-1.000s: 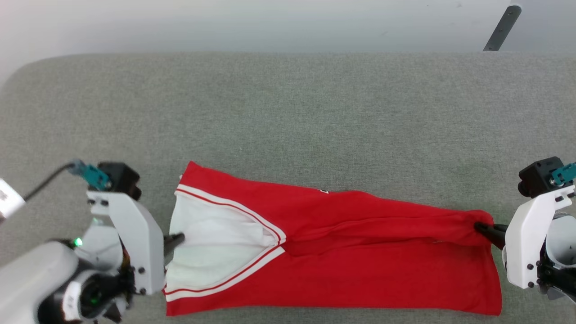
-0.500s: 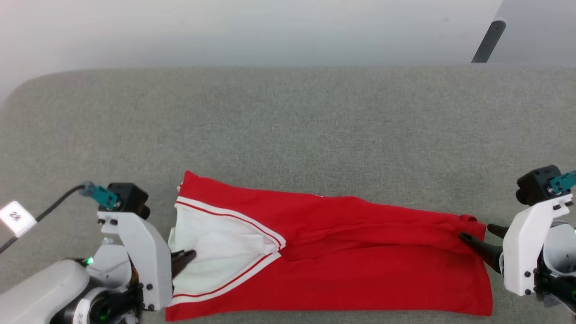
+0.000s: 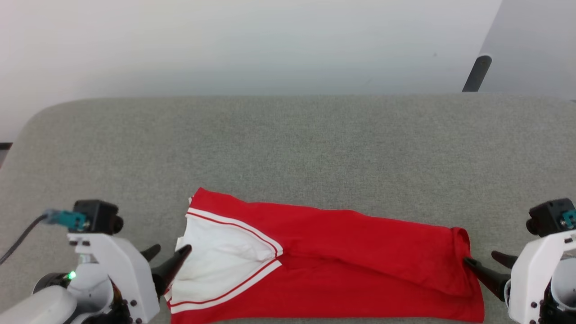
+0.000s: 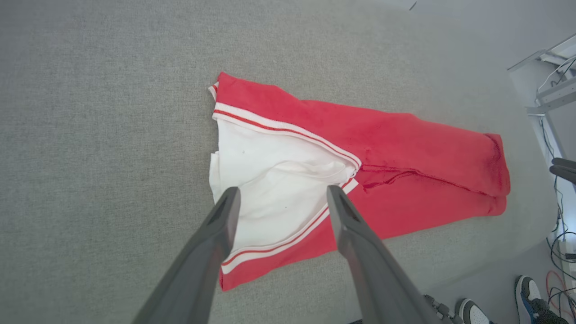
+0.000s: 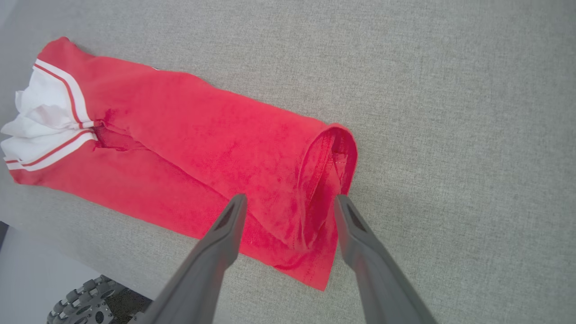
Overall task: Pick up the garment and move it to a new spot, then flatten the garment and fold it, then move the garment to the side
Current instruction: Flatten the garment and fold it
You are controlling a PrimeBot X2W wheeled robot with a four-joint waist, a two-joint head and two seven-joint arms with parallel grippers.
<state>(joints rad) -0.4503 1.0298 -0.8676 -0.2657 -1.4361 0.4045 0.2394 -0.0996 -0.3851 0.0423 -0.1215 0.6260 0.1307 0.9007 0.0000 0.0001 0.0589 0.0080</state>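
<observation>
Currently, the left gripper (image 3: pixel 173 247) sits at the lower left of the head view with its two fingers spread wide and nothing between them. The tip of one finger (image 3: pixel 180 257) meets the left edge of the white sleeve (image 3: pixel 225 261); whether it touches the cloth cannot be told. In the left wrist view, the left gripper (image 4: pixel 282 191) stands over the same sleeve (image 4: pixel 270 180), and white cloth shows in the gap between the two tips.

The garment (image 3: pixel 360 252) lies on the grey table (image 3: pixel 288 144), near its front edge, stretched out between the two grippers. Its left end carries the white sleeve, bordered by red-and-white stripe trim (image 3: pixel 243 227). Its red body is folded lengthwise, with an upper layer lying slantwise over a lower one. The right end finishes in a rolled hem (image 3: pixel 459 252).

The right gripper (image 3: pixel 479 257) sits at the lower right of the head view, jaws likewise spread and holding nothing. One finger (image 3: pixel 481 272) reaches the garment's right edge; the other lies just beside it, over bare table. In the right wrist view, the right gripper (image 5: pixel 290 198) straddles the hem end (image 5: pixel 324 180) of the garment (image 5: pixel 202 135), and red cloth fills the gap between the tips.
</observation>
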